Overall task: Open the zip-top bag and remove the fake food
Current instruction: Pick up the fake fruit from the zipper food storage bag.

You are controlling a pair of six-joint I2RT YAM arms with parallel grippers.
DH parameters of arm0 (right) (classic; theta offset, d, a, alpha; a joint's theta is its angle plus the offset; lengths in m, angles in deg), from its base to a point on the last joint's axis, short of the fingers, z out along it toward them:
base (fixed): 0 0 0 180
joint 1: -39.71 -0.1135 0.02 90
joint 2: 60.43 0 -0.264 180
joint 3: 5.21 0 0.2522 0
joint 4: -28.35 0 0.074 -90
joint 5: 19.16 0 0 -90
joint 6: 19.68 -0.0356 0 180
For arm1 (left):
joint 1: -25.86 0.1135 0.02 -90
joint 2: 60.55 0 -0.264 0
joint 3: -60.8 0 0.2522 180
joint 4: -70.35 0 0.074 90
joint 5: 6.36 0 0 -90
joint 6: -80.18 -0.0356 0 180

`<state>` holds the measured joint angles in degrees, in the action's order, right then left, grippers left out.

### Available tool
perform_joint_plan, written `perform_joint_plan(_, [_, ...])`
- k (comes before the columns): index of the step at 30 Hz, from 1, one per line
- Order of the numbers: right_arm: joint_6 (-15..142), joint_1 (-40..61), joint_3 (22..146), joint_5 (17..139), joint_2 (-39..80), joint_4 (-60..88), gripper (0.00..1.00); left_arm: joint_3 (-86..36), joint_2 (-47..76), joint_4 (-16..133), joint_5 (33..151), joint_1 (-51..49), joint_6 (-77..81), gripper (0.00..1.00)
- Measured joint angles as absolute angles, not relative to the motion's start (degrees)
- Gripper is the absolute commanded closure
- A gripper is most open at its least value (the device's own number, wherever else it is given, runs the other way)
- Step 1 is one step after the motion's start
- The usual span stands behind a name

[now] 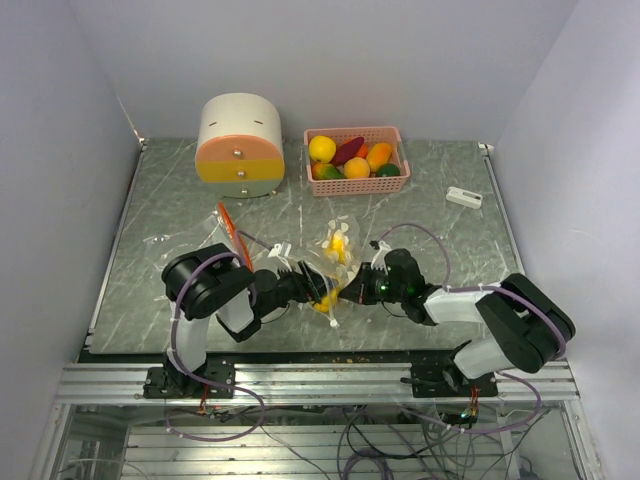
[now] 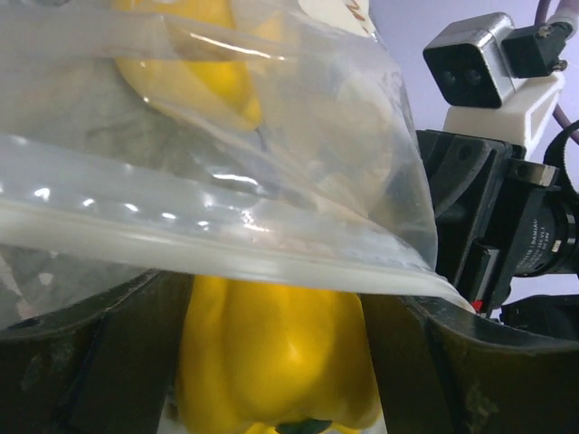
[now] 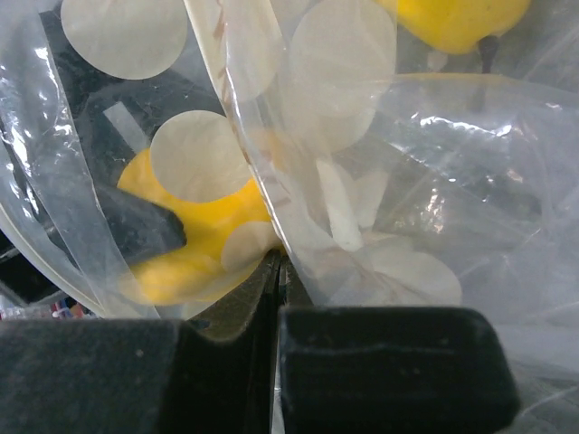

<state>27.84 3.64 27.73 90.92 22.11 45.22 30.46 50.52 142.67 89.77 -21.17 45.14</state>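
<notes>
A clear zip-top bag (image 1: 335, 250) with white dots lies at the table's front middle, between my two grippers. My left gripper (image 1: 322, 293) is open around a yellow plastic pepper (image 2: 276, 353), its fingers (image 2: 109, 362) on either side, just under the bag's zip rim (image 2: 226, 258). A second yellow fruit (image 2: 199, 63) shows inside the bag. My right gripper (image 1: 352, 290) is shut on the bag's edge (image 3: 298, 226), its jaws pressed together on the film. The pepper shows through the film in the right wrist view (image 3: 190, 244).
A pink basket (image 1: 392, 135) at the back holds several plastic fruits and vegetables (image 1: 356, 158). A round cream, orange and yellow drawer box (image 1: 239, 145) stands to its left. A small white device (image 1: 463, 196) lies at the back right. An orange strip (image 1: 233, 232) lies near the left arm.
</notes>
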Motion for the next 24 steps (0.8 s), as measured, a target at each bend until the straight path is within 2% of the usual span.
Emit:
perform_joint_plan(7, [28.48,3.57,27.97,90.85,22.05,44.44,1.00,29.48,51.81,142.83,89.53,-20.25,46.12,0.55])
perform_joint_plan(12, [29.55,3.53,29.33,89.37,20.69,41.99,1.00,31.05,50.06,142.91,88.32,-19.94,46.41,0.89])
perform_joint_plan(13, [29.77,3.53,29.70,89.15,20.67,41.64,1.00,31.47,49.53,142.91,88.06,-19.94,46.43,0.93])
perform_joint_plan(24, [31.62,4.31,31.40,85.56,17.59,37.29,1.00,35.79,47.39,142.48,89.07,-20.53,45.55,0.93])
